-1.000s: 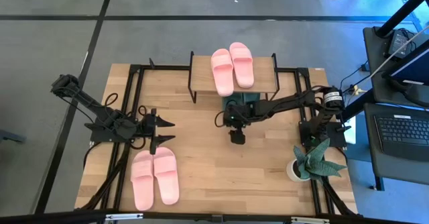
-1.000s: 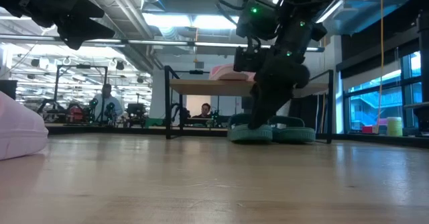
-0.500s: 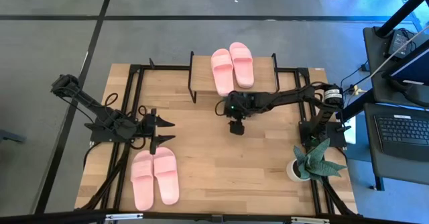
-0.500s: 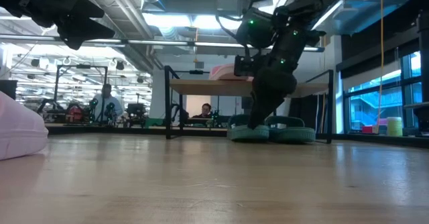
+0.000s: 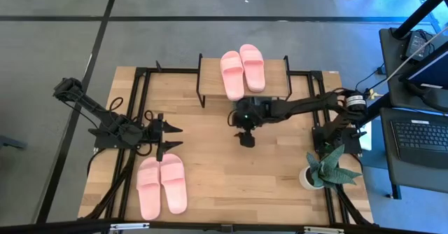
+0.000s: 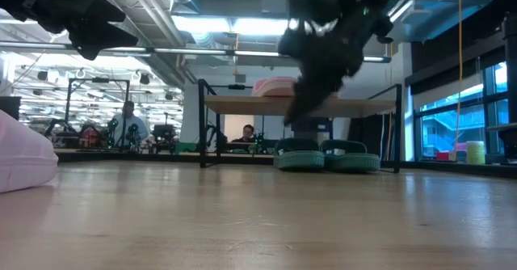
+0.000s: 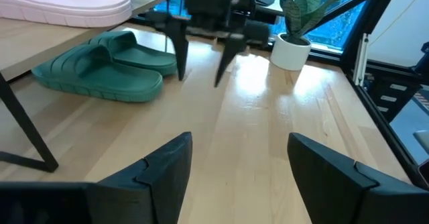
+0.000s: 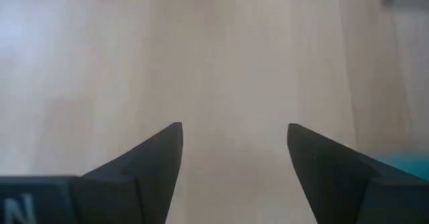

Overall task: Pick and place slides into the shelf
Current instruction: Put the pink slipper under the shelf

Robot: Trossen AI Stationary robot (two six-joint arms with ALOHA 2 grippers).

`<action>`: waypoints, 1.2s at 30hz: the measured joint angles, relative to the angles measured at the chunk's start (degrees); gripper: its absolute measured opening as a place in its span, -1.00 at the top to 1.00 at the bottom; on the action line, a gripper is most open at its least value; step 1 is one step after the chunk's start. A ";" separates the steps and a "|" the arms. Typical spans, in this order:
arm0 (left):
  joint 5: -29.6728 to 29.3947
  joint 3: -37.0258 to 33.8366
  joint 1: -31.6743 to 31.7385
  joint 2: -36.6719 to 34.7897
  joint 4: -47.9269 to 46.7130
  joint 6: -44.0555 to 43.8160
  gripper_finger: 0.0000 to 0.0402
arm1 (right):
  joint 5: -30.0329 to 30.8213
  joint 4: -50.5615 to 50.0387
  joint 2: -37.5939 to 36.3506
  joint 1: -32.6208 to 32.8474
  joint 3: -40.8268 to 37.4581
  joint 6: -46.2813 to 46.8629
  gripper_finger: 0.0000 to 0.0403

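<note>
Our right pincer (image 5: pixel 246 140) hangs released, empty, before the shelf (image 5: pixel 210 64); green slides (image 6: pixel 327 157) sit beneath, pink slides (image 5: pixel 161 183) by our open left pincer (image 5: pixel 170 137). We risk clipping the shelf legs.

Green slides (image 7: pixel 100 63) under shelf (image 5: pixel 273 69)

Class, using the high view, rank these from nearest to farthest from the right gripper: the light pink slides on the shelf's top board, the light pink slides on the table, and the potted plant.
Measured from the right gripper, open at mid-table:
1. Light pink rubbery slides on the shelf's top board, at the table's far side.
2. Potted green plant in a white pot, right front corner.
3. Light pink slides on the wooden table, left front, by the left gripper.
The first two are fairly close.
</note>
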 joint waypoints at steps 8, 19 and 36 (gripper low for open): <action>0.80 0.00 -0.05 0.00 0.08 1.70 -0.18 | -0.18 19.00 0.43 5.65 0.11 -7.51 -0.33; 11.14 0.00 -3.45 -0.02 5.40 11.78 -0.18 | -0.09 23.44 0.47 9.75 0.04 -11.49 -0.33; 1.43 26.18 -13.93 20.87 -23.77 4.93 -0.17 | 8.71 15.93 0.47 9.54 0.04 -8.30 -0.33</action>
